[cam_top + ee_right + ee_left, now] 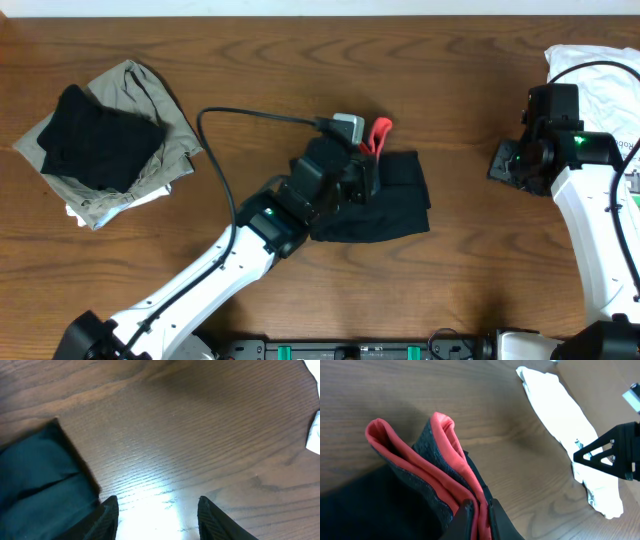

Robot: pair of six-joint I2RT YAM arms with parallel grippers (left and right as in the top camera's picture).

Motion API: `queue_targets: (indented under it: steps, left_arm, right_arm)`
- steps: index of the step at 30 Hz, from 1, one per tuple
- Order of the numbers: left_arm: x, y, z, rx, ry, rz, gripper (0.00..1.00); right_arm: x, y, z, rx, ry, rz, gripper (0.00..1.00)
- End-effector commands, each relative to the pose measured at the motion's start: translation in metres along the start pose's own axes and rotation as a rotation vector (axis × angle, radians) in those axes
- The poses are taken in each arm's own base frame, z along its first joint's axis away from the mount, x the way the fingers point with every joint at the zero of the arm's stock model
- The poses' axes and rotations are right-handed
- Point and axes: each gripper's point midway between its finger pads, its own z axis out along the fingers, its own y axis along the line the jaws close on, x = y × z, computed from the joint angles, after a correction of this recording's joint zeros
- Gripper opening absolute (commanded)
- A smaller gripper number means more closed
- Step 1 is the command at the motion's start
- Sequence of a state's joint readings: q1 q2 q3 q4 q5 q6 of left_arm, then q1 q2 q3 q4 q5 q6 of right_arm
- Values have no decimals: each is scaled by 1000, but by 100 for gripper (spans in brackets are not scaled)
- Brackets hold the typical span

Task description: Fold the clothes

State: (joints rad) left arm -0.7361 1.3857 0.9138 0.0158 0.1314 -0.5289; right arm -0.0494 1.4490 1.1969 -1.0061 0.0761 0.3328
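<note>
One black garment (395,205), coral waistband (415,460) clamped in left jaws; right jaws parted, empty; one white garment (555,405) nearby.

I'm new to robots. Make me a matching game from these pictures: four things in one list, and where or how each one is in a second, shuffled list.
Things:
1. left tool
2. right tool
3. white garment
4. plain black folded garment

States:
A. open over the bare table
B. lying on a beige garment, left side
C. shut on the red-edged waistband
D. at the far right edge

Pairs: 1-C, 2-A, 3-D, 4-B
</note>
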Motion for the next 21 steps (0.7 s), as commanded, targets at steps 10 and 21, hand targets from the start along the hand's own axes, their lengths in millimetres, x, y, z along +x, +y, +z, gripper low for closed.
queue_targets:
  steps: [10, 21]
  left_arm:
    - [-1, -26, 17, 56, -18, -27, 5]
    - [4, -76, 31, 267, -20, -79, 36]
  right_arm:
    - [-3, 2, -5, -26, -9, 9, 50]
    - [-2, 2, -5, -29, -5, 8, 50]
